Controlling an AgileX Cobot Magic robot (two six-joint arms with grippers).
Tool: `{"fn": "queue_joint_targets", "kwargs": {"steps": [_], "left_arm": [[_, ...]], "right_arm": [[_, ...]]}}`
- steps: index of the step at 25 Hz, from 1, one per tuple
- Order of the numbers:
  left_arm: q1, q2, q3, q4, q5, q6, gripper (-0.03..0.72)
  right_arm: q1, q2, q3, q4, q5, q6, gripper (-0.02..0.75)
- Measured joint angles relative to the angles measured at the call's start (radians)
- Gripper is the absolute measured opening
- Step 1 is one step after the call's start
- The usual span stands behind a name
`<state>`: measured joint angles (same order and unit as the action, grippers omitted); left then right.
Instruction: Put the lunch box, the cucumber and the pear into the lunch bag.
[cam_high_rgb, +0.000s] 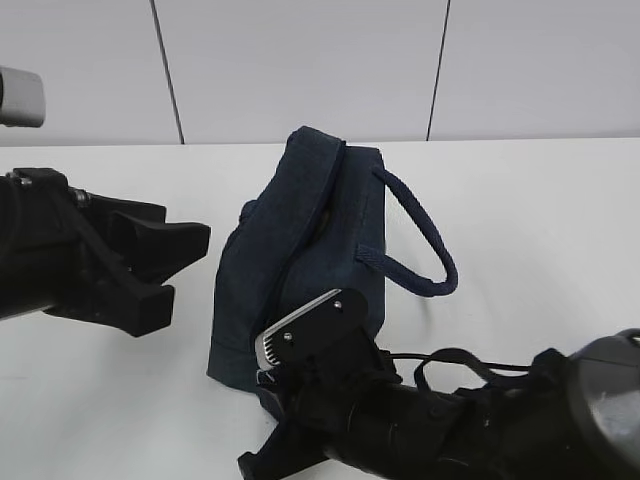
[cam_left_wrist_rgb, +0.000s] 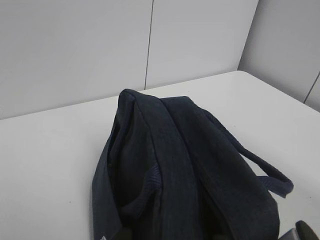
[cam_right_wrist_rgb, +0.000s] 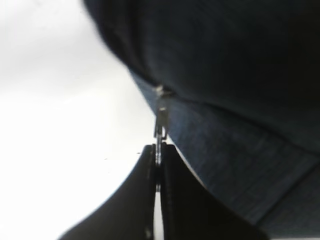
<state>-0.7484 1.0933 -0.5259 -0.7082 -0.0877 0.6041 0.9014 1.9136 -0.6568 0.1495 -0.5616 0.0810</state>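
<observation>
Reaching low, right gripper (cam_right_wrist_rgb: 158, 152) jaws pinch zipper pull (cam_right_wrist_rgb: 160, 120) on lunch bag (cam_high_rgb: 300, 260)

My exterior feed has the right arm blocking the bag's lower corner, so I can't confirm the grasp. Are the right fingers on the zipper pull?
Observer: Yes. The right wrist view shows the right gripper shut on the zipper pull, a thin metal tab.
Operator: Is the pull slack or straight?
Observer: Straight, in line from the slider on the lunch bag into the fingers.
Operator: Does the left wrist camera show the box, cucumber or pear?
Observer: No; it shows only the lunch bag and bare table.
</observation>
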Motion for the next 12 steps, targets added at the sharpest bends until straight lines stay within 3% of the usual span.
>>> {"fn": "queue_joint_targets", "kwargs": {"steps": [12], "left_arm": [[0.0, 0.0, 0.0, -0.01, 0.0, 0.0, 0.309]], "right_arm": [[0.0, -0.322, 0.002, -0.074, 0.282, -0.081, 0.006]]}}
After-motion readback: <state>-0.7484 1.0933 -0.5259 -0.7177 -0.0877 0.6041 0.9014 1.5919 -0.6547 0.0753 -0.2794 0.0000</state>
